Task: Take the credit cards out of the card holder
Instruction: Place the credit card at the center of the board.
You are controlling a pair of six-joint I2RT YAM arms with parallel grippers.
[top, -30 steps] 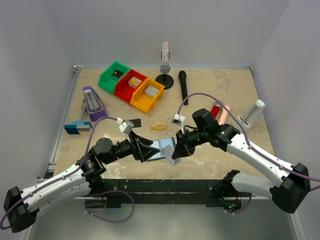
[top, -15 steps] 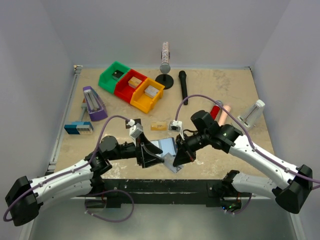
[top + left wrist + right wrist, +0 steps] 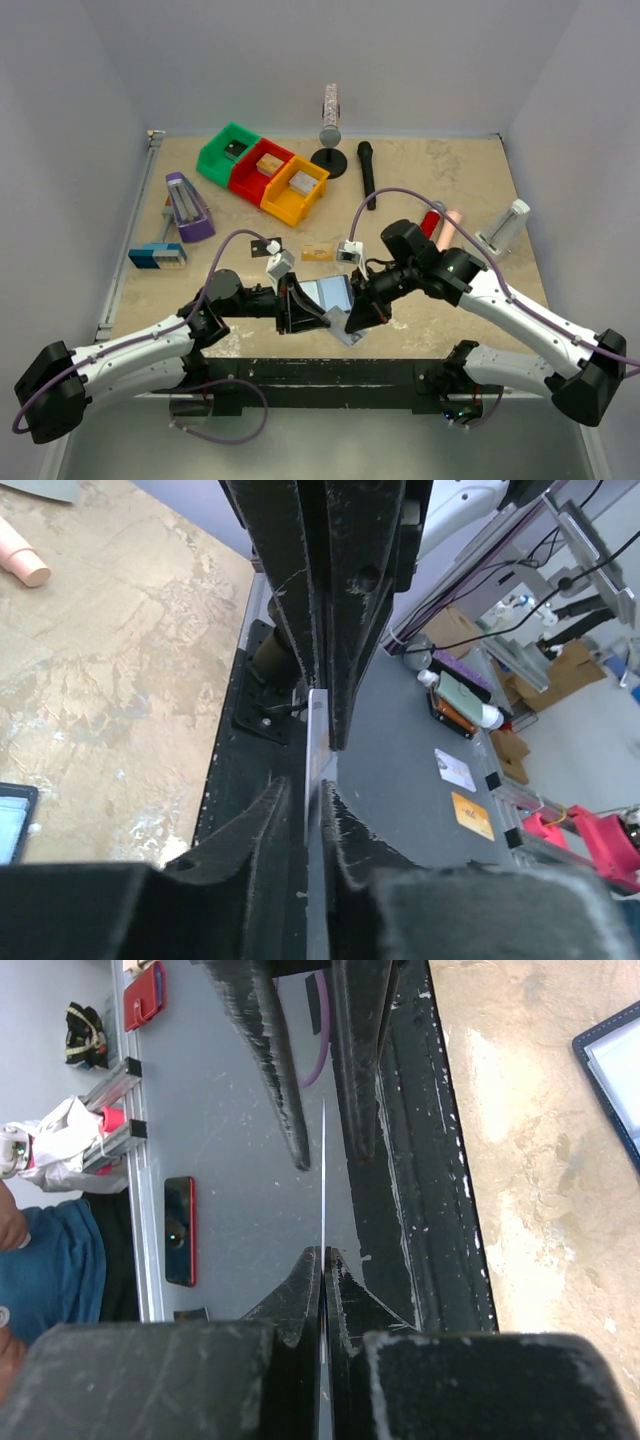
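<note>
The dark blue card holder (image 3: pixel 330 291) lies open on the table between the arms; a corner of it shows in the right wrist view (image 3: pixel 612 1068). My right gripper (image 3: pixel 362 308) (image 3: pixel 323 1252) is shut on a silvery grey credit card (image 3: pixel 337 323) (image 3: pixel 324 1175), held face-up just in front of the holder. My left gripper (image 3: pixel 303 308) (image 3: pixel 310 785) straddles the card's other end (image 3: pixel 317 735). Its jaws are nearly shut, with one pad at the card and a thin gap on the other side. A black card (image 3: pixel 269 244) and a tan-gold card (image 3: pixel 317 251) lie on the table behind.
Green (image 3: pixel 226 152), red (image 3: pixel 259 170) and yellow (image 3: pixel 294 190) bins with small blocks stand at the back left. A purple stapler (image 3: pixel 186 206) and a blue-grey block (image 3: pixel 156 256) sit at the left. A stand (image 3: pixel 329 150), a black microphone (image 3: pixel 367 173), pink and red tubes (image 3: pixel 440 222) and a white tool (image 3: pixel 504 229) lie behind and to the right.
My left arm has moved right to the card held by the right gripper, and its jaws have narrowed from wide open to almost shut around it. The right gripper stays shut on the card.
</note>
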